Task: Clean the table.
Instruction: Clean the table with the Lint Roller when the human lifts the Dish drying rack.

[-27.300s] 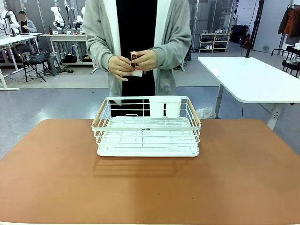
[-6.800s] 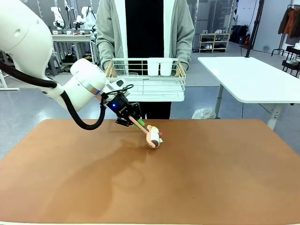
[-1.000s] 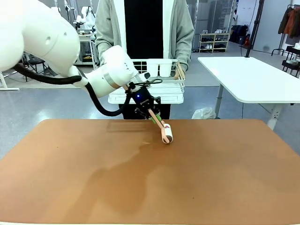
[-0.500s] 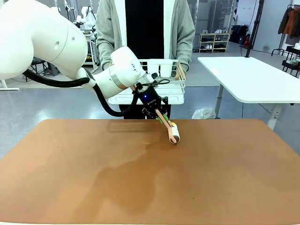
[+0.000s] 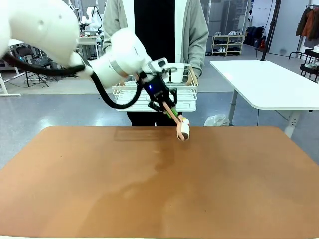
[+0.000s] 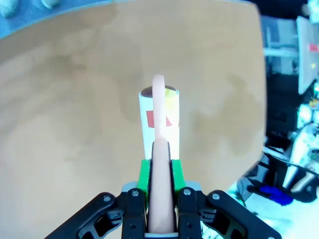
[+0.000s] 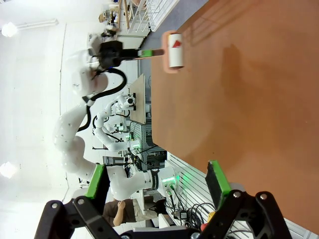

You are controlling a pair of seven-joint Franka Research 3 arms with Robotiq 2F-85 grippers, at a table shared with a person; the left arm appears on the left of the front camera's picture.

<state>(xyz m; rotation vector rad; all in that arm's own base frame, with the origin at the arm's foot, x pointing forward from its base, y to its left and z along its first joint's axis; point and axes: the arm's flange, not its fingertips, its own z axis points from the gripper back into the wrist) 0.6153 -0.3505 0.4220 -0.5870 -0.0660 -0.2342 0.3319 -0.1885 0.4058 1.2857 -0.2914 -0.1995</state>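
My left gripper (image 5: 167,105) is shut on the pink handle of a lint roller (image 5: 184,130) with a white head. The roller is at the far edge of the reddish-brown table (image 5: 159,189), a little right of the middle. It does not touch the top. In the left wrist view the green pads (image 6: 144,173) of the left gripper (image 6: 160,174) clamp the handle, and the lint roller (image 6: 158,117) points away over the table (image 6: 75,124). My right gripper (image 7: 157,180) is open over the table (image 7: 239,99), far from the lint roller (image 7: 174,50).
A person stands at the far side and holds a white wire rack (image 5: 187,99) in the air just behind my left arm. A white-topped table (image 5: 269,79) stands at the back right.
My left gripper has carried the roller to the right and away from me, up to the table's far edge. The person keeps holding the rack.
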